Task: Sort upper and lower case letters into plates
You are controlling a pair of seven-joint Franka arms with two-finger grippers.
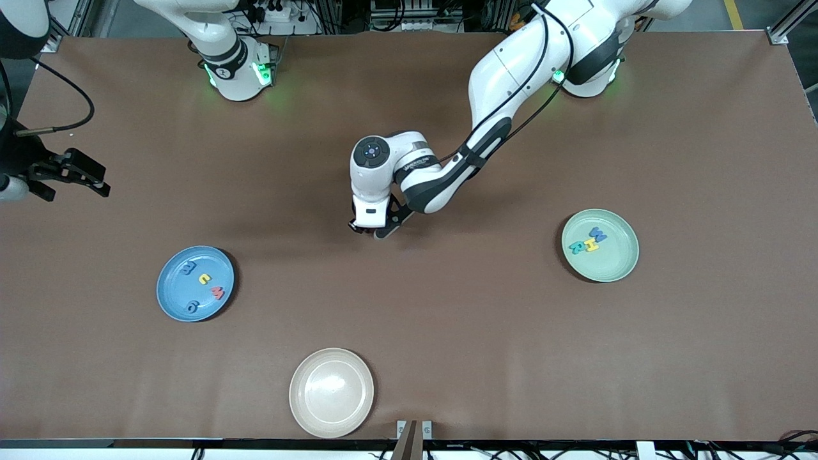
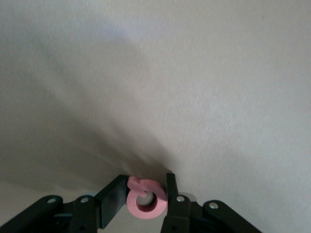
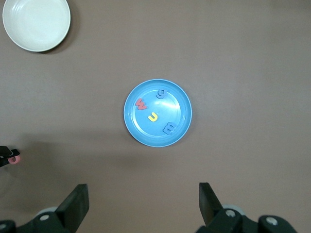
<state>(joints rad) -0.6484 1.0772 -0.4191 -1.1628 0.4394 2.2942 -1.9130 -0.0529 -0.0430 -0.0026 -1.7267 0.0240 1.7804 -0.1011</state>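
1. i see the tabletop (image 1: 447,319) with the blue plate (image 1: 171,300) toward the right arm's end, the mint plate (image 1: 613,268) toward the left arm's end, and a cream plate (image 1: 307,409) at the edge nearest the front camera.
2. my left tool (image 1: 374,229) is mid-tabletop, clamped on a pink letter (image 2: 146,201).
3. my right tool (image 3: 143,204) waits with fingers spread, over the blue plate.
4. four letters (image 1: 203,278) lie in the blue plate, three letters (image 1: 591,241) in the mint one.

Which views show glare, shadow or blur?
Front view: glare on the beige plate, soft shadow under the left gripper. Left wrist view: washed-out table, dark shadow near the pink letter. Right wrist view: sheen on the blue plate, own fingers sharp.
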